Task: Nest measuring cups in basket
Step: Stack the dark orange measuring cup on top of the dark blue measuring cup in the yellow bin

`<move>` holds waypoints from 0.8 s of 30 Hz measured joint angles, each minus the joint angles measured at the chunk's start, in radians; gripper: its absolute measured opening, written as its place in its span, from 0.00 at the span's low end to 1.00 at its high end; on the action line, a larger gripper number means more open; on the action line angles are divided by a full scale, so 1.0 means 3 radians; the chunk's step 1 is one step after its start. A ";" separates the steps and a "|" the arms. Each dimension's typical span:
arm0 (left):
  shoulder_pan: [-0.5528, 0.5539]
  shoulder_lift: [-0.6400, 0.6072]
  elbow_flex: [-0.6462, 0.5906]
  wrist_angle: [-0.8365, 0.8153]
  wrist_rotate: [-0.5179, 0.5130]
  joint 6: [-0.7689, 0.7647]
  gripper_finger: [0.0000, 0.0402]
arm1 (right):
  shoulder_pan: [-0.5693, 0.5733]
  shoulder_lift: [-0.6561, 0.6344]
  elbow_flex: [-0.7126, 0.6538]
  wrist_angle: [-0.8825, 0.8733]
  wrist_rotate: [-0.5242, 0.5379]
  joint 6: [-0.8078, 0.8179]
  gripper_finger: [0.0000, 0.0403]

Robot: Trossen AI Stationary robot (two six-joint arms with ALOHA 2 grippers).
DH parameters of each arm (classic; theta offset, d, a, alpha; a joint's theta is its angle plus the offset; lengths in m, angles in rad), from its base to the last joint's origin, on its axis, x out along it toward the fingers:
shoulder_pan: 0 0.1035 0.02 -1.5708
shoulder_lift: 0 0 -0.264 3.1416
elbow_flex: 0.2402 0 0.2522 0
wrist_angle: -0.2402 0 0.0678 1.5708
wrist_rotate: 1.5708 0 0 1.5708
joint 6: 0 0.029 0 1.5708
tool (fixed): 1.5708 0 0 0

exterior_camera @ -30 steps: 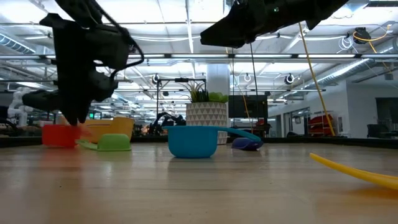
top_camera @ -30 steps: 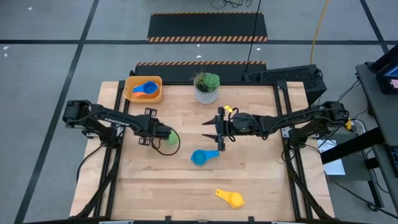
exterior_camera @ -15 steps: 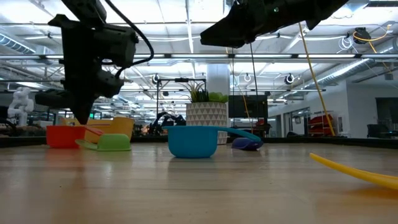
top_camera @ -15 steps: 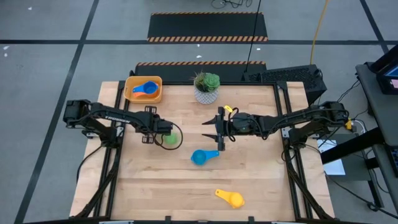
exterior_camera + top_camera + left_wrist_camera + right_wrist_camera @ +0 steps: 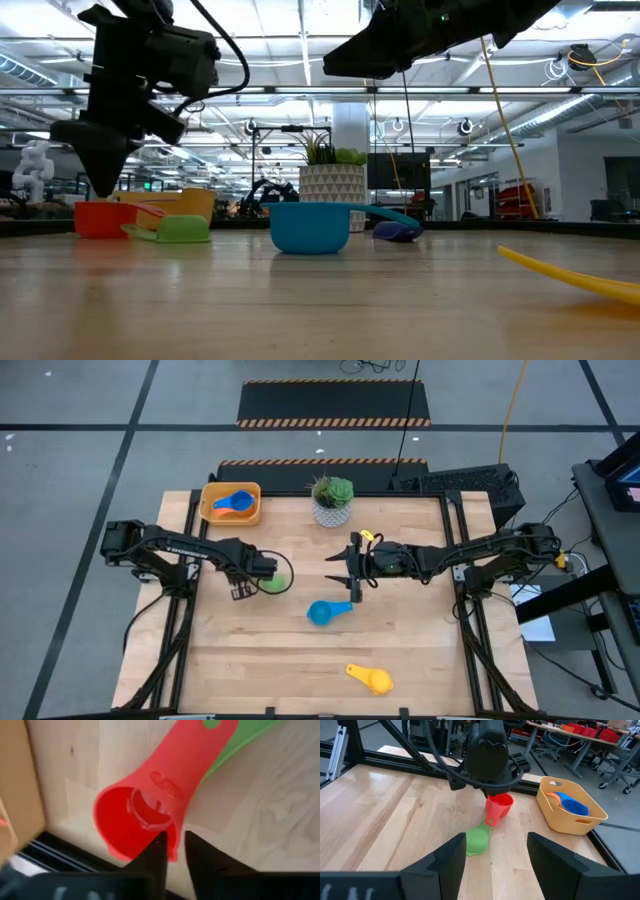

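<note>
The red measuring cup (image 5: 135, 820) stands upright on the table, its handle lying over the green cup's handle (image 5: 240, 740). My left gripper (image 5: 174, 845) is slightly open at the red cup; from above (image 5: 262, 573) it hides that cup, beside the green cup (image 5: 273, 582). My right gripper (image 5: 337, 568) hangs open over mid-table, touching nothing. A light blue cup (image 5: 322, 612) and a yellow cup (image 5: 370, 678) rest on the wood. The yellow-orange basket (image 5: 208, 512) at the far left holds a blue cup (image 5: 233, 503) and an orange one (image 5: 552, 796). My left gripper is at the red cup's rim (image 5: 172, 854), to one side of the handle, not holding it. One finger (image 5: 157, 845) is over the inside and the other finger (image 5: 195, 847) outside the wall. It comes from above, slanting down. The cup's base (image 5: 100, 232) sits on the table.
A white pot with a green plant (image 5: 332, 500) stands at the far edge, right of the basket. A dark blue thing (image 5: 398, 231) lies behind the light blue cup (image 5: 310, 228). Bare wood stretches along the near left and near right of the table.
My left gripper has risen somewhat and tipped, its body drawing a little toward the table's left. The red cup has stayed on the table, shifting only slightly. My right arm has kept still.
</note>
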 joint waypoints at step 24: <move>0.0122 0.0000 -0.0459 0.0444 -0.0133 -0.0183 0.38 | 0.0000 -0.0001 0.0000 0.0017 -0.0003 -0.0031 0.50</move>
